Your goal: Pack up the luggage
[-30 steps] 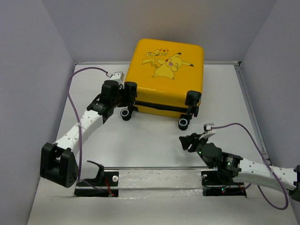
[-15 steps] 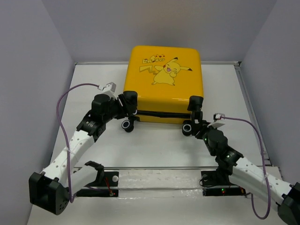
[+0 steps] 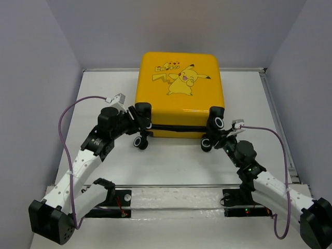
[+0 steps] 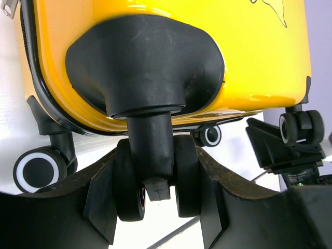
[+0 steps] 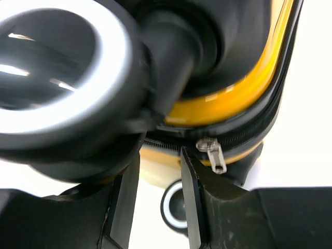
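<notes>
Left gripper (image 4: 155, 203) clamps the suitcase's (image 3: 179, 93) near-left wheel (image 4: 129, 187). Right gripper (image 5: 158, 199) part-open, empty. Zipper pull (image 5: 213, 153) sits just right of it, so you may pinch air.

White table (image 3: 171, 166) w/ closed yellow luggage (image 3: 179, 98) on it, Pikachu side up, at far edge

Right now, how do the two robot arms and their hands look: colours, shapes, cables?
Both the left arm and right arm have white links, black joints and black bases. A purple cable loops along each. The left hand and right hand are black, each with two wedge-shaped fingers. A small green light shows on the right arm.
</notes>
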